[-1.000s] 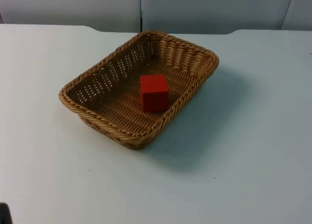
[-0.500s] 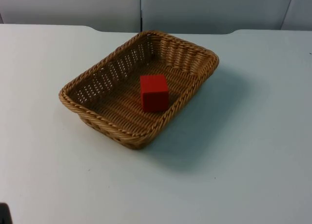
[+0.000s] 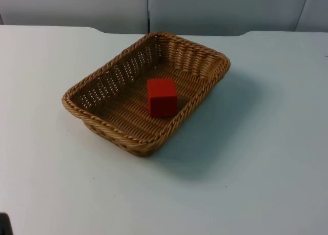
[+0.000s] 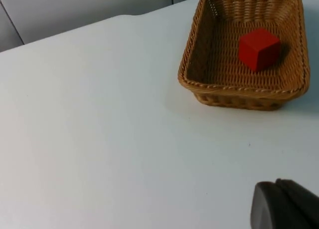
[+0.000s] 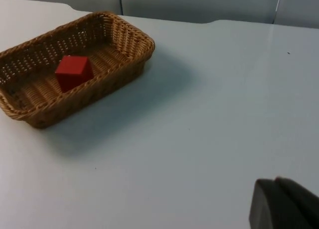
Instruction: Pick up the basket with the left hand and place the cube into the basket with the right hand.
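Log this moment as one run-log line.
cube: inside basket | basket: on table | left end effector: away from basket | right end effector: away from basket

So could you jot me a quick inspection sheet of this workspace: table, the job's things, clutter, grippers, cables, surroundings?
Surface: white table top, bare around the basket.
Job's things: brown woven wicker basket resting on the table; red cube lying inside it on the basket floor.
Clutter: nothing seen.
Grippers: left gripper and right gripper both wait apart from the basket, holding nothing that I can see.
Cables: nothing seen.
Surroundings: grey partition wall behind the table.
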`<move>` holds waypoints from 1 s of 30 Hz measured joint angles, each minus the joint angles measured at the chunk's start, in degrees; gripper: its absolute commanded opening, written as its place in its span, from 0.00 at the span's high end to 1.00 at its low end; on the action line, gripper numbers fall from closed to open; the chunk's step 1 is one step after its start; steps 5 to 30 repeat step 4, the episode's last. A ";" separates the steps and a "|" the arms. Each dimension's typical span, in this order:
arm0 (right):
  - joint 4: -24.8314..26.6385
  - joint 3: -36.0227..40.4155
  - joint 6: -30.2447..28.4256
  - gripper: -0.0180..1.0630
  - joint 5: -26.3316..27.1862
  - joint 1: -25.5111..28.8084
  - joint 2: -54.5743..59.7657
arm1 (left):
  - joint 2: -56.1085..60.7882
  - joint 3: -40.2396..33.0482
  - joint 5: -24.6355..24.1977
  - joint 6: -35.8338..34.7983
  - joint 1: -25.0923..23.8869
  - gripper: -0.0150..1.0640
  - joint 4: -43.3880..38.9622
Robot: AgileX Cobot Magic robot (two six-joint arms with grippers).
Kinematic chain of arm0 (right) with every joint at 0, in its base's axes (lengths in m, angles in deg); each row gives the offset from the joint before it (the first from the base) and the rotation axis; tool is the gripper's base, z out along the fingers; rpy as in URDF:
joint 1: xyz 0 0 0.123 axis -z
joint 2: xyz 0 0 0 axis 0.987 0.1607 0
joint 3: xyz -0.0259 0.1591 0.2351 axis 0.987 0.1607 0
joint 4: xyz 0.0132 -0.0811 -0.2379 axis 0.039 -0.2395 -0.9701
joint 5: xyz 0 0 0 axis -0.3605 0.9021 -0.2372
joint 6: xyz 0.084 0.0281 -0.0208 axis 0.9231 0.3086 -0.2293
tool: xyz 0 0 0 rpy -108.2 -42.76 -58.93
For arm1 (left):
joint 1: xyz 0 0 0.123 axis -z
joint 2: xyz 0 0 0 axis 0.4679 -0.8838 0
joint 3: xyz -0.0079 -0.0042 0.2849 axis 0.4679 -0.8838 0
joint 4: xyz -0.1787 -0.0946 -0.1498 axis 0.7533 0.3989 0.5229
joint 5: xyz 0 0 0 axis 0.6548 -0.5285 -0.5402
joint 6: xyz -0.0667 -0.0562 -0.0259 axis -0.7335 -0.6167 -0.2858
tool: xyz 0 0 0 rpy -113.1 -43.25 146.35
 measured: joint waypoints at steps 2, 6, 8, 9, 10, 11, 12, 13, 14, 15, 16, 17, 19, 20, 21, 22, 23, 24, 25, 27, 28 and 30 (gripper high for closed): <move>0.00 0.36 0.00 0.99 0.10 0.00 0.00 | 0.00 0.00 0.09 -0.08 0.00 0.99 0.00; 0.00 0.88 0.00 0.99 0.23 0.00 0.00 | 0.00 0.00 0.09 -0.15 0.00 0.99 0.00; 0.00 0.88 0.00 0.99 0.23 0.00 0.00 | 0.00 0.00 0.09 -0.15 0.00 0.99 0.00; 0.00 0.88 0.00 0.99 0.23 0.00 0.00 | 0.00 0.00 0.09 -0.15 0.00 0.99 0.00; 0.00 0.88 0.00 0.99 0.23 0.00 0.00 | 0.00 0.00 0.09 -0.15 0.00 0.99 0.00; 0.00 0.88 0.00 0.99 0.23 0.00 0.00 | 0.00 0.00 0.09 -0.15 0.00 0.99 0.00; 0.00 0.88 0.00 0.99 0.23 0.00 0.00 | 0.00 0.00 0.09 -0.15 0.00 0.99 0.00; 0.00 0.88 0.00 0.99 0.23 0.00 0.00 | 0.00 0.00 0.09 -0.15 0.00 0.99 0.00; 0.00 0.88 0.00 0.99 0.23 0.00 0.00 | 0.00 0.00 0.09 -0.15 0.00 0.99 0.00; 0.00 0.88 0.00 0.99 0.23 0.00 0.00 | 0.00 0.00 0.09 -0.15 0.00 0.99 0.00; 0.00 0.88 0.00 0.99 0.23 0.00 0.00 | 0.00 0.00 0.09 -0.15 0.00 0.99 0.00; 0.00 0.88 0.00 0.99 0.23 0.00 0.00 | 0.00 0.00 0.09 -0.15 0.00 0.99 0.00; 0.00 0.88 0.00 0.99 0.23 0.00 0.00 | 0.00 0.00 0.09 -0.15 0.00 0.99 0.00; 0.00 0.88 0.00 0.99 0.23 0.00 0.00 | 0.00 0.00 0.09 -0.15 0.00 0.99 0.00; 0.00 0.88 0.00 0.99 0.23 0.00 0.00 | 0.00 0.00 0.09 -0.15 0.00 0.99 0.00; 0.00 0.88 0.00 0.99 0.23 0.00 0.00 | 0.00 0.00 0.09 -0.15 0.00 0.99 0.00; 0.00 0.88 0.00 0.99 0.23 0.00 0.00 | 0.00 0.00 0.09 -0.15 0.00 0.99 0.00; 0.00 0.88 0.00 0.99 0.23 0.00 0.00 | 0.00 0.00 0.09 -0.15 0.00 0.99 0.00; 0.00 0.88 0.00 0.99 0.23 0.00 0.00 | 0.00 0.00 0.09 -0.15 0.00 0.99 0.00; 0.00 0.88 0.00 0.99 0.23 0.00 0.00 | 0.00 0.00 0.09 -0.15 0.00 0.99 0.00; 0.00 0.88 0.00 0.99 0.23 0.00 0.00 | 0.00 0.00 0.09 -0.15 0.00 0.99 0.00; 0.00 0.88 0.00 0.99 0.23 0.00 0.00 | 0.00 0.00 0.09 -0.15 0.00 0.99 0.00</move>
